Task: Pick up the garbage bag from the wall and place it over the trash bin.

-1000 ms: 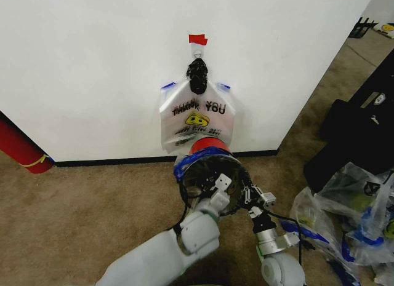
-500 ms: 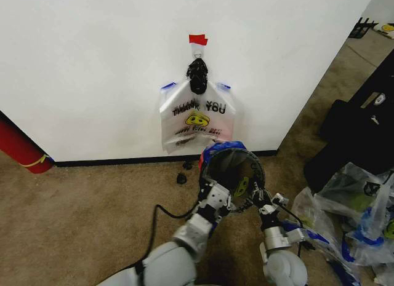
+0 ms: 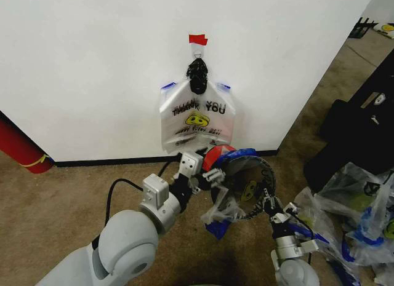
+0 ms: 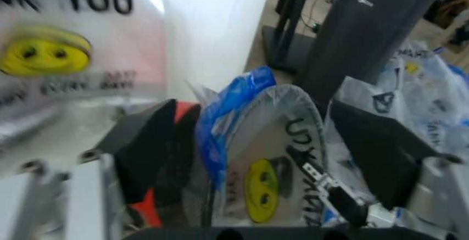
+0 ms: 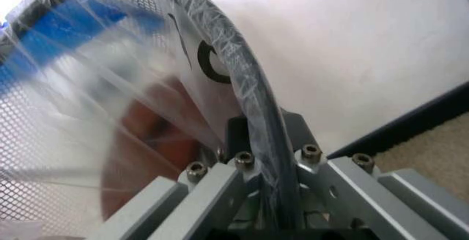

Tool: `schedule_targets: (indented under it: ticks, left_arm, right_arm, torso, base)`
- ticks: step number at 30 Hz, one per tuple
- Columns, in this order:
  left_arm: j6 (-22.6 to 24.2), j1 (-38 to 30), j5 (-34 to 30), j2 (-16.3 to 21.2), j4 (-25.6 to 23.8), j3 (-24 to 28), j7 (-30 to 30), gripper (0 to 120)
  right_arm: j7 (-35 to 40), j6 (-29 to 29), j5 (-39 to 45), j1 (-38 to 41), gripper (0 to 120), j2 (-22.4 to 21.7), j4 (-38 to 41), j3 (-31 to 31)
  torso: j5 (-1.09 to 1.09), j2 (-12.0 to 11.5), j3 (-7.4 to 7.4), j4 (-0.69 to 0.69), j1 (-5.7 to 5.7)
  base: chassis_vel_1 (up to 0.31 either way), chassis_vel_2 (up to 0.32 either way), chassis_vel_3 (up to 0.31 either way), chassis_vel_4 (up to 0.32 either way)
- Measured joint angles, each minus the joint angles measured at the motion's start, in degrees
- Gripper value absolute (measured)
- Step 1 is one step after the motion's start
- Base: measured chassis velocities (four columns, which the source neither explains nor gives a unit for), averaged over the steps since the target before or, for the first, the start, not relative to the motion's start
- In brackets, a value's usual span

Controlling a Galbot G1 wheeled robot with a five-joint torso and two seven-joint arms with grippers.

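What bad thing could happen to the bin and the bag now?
The bin is tipped over, held by its rim in the right tool, so it could slip out. The bag hangs loose off the rim by the open left tool, so it might slide off.

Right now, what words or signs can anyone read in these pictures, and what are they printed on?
"THANK YOU": black letters on the garbage bag hanging on the wall, above a yellow smiley.
A smaller line under that smiley: "HAPPY EVERY DAY!".
Black letters and a smiley on the plastic bag stretched in the trash bin: the letters read "THANK YOU", partly hidden.
Print on the clear bags: too small to read.
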Motion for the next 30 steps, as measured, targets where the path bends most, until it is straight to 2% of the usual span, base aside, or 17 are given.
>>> schedule_targets:
  ticks: [2, 4, 7, 13, 17, 20, 26, 28, 30]
  left_arm:
    - [0.4, -0.3, -1.9, -0.6, 1.1, -0.3, -0.5, 95]
    - [0.5, -0.6, -2.5, -0.7, 2.0, -0.5, -0.6, 97]
    - [0.5, -0.9, -2.5, -0.8, 3.3, -0.7, -0.6, 96]
    - [0.3, -1.4, -1.2, -0.7, 6.5, -0.9, -0.3, 88]
    - [-0.4, -1.5, -0.5, -0.9, 8.4, -0.9, -0.1, 68]
    - [-0.5, -1.5, -0.5, -1.0, 8.5, -0.8, 0.0, 61]
    - [-1.3, -2.2, 1.0, -1.6, 9.8, -0.2, 0.0, 34]
    - [-1.4, -2.3, 1.8, -1.7, 10.3, -0.1, 0.1, 31]
    - [-1.8, -2.6, 4.0, -1.7, 11.8, 0.3, 0.6, 23]
  right_arm:
    - [-1.7, 0.2, 0.0, -0.3, 0, 0.0, -0.1, 0.3]
    - [-2.5, 0.2, 0.0, -0.6, 0, 0.0, -0.1, 0.4]
    - [-3.2, 0.3, 0.0, -0.8, 0, 0.0, 0.0, 0.5]
    - [-3.9, 0.4, -0.2, -1.2, 0, 0.1, 0.2, 0.7]
    - [-4.4, 0.5, -0.5, -1.4, 0, 0.2, 0.5, 0.7]
    - [-4.7, 0.5, -0.7, -1.5, 0, 0.3, 0.5, 0.7]
    - [-5.9, 0.7, -1.3, -2.0, 0, 0.5, 0.7, 0.7]
    - [-6.2, 0.7, -1.3, -2.1, 0, 0.5, 0.8, 0.7]
    - [-6.8, 0.7, -1.4, -2.4, 0, 0.6, 1.0, 0.7]
  torso:
    - [0.00, 0.0, 0.00, 0.00, 0.00]
    - [0.01, 0.0, 0.00, 0.01, 0.00]
    - [0.00, 0.0, 0.00, 0.00, 0.00]
    - [0.00, 0.0, 0.00, 0.01, 0.00]
    - [0.00, 0.0, 0.00, 0.01, 0.00]
    - [0.00, 0.0, 0.00, 0.01, 0.00]
    - [0.01, 0.0, 0.00, 0.00, 0.00]
    - [0.00, 0.0, 0.00, 0.01, 0.00]
    - [0.00, 0.0, 0.00, 0.00, 0.00]
  base:
    - [0.000, 0.000, 0.000, 0.000]
    - [0.000, 0.000, 0.000, 0.000]
    - [0.000, 0.000, 0.000, 0.000]
    - [0.000, 0.000, 0.000, 0.000]
    - [0.000, 0.000, 0.000, 0.000]
    - [0.000, 0.000, 0.000, 0.000]
    - [0.000, 0.000, 0.000, 0.000]
    - [0.000, 0.000, 0.000, 0.000]
    - [0.000, 0.000, 0.000, 0.000]
